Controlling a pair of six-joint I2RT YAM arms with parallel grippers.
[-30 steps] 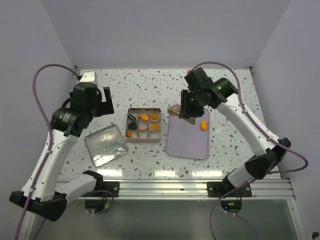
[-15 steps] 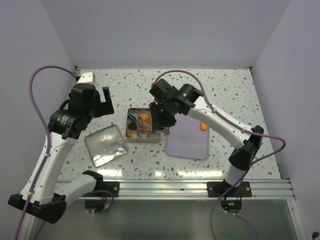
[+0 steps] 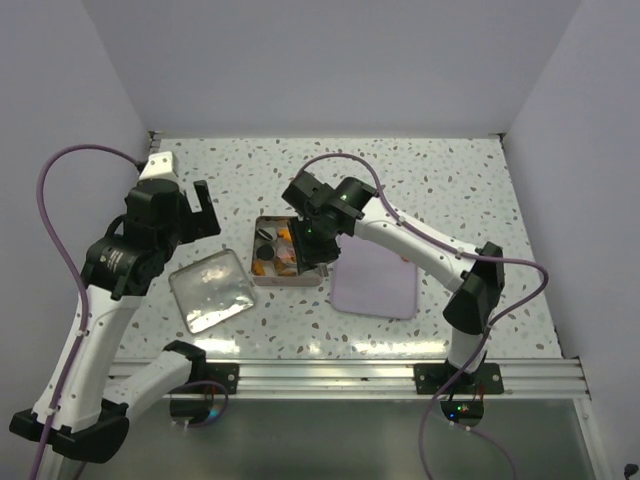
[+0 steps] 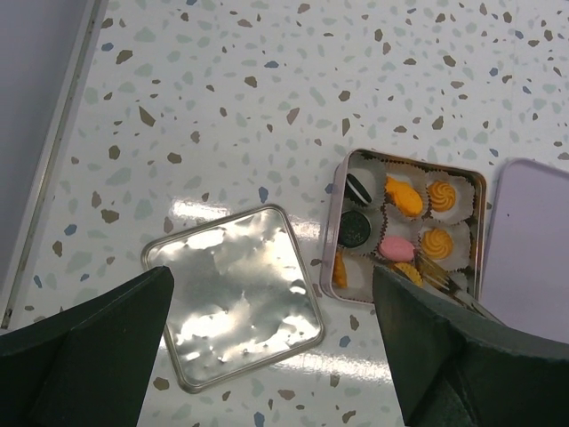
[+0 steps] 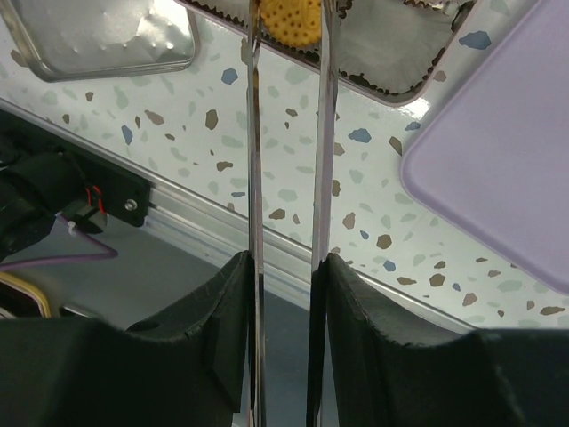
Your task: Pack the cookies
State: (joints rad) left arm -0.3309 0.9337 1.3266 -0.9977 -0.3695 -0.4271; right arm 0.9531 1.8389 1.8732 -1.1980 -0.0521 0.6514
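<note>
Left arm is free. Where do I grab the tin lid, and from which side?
Probably the rim of the lid, on the edge away from the tin. It lies flat on the table, so only its thin rim offers a pinch. Bring the open left gripper straight down, one finger each side, clear of the tongs.

The right gripper (image 5: 284, 267) is matt black plastic, clamped on thin polished metal tongs (image 5: 324, 133). At their tips is a rough, dotted orange cookie (image 5: 286, 20), with a crimped white paper cup (image 5: 391, 53) beside it. Left of the gripper lies a dented, mirror-bright metal lid (image 5: 98, 36). To its right is a smooth matt lilac tray (image 5: 507, 160), and beneath it a glossy speckled table (image 5: 160, 151).
</note>
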